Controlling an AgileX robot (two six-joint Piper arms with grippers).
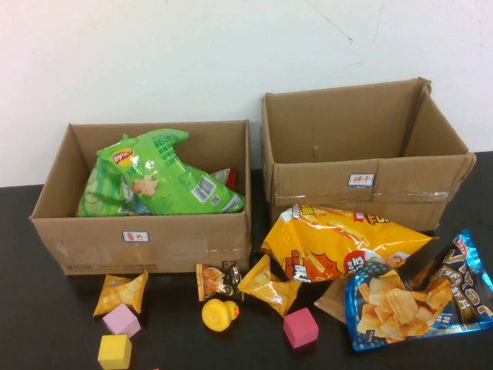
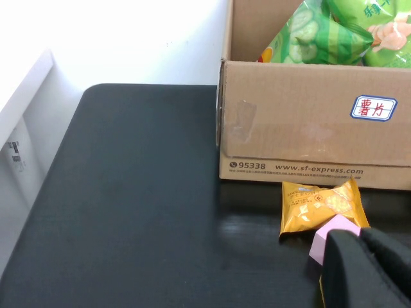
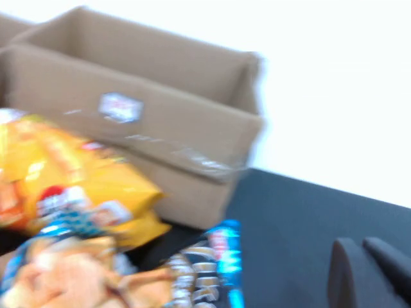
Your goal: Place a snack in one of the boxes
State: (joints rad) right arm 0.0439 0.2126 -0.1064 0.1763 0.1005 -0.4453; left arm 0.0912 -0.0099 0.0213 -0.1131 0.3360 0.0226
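Note:
Two cardboard boxes stand at the back of the black table. The left box (image 1: 146, 231) holds green chip bags (image 1: 166, 177); the right box (image 1: 362, 154) looks empty. In front lie a big orange snack bag (image 1: 331, 243), a blue chip bag (image 1: 416, 297), two small yellow packets (image 1: 122, 291) (image 1: 269, 285) and a small brown packet (image 1: 217, 279). Neither gripper shows in the high view. My left gripper (image 2: 361, 236) is shut and empty, held high above the table. My right gripper (image 3: 359, 247) is shut and empty, over bare table beside the blue bag (image 3: 212, 269).
A yellow toy duck (image 1: 219, 314), two pink cubes (image 1: 122, 320) (image 1: 300, 327) and a yellow cube (image 1: 115, 351) lie among the snacks at the front. A white wall stands behind the boxes. The table's left edge shows in the left wrist view (image 2: 64, 141).

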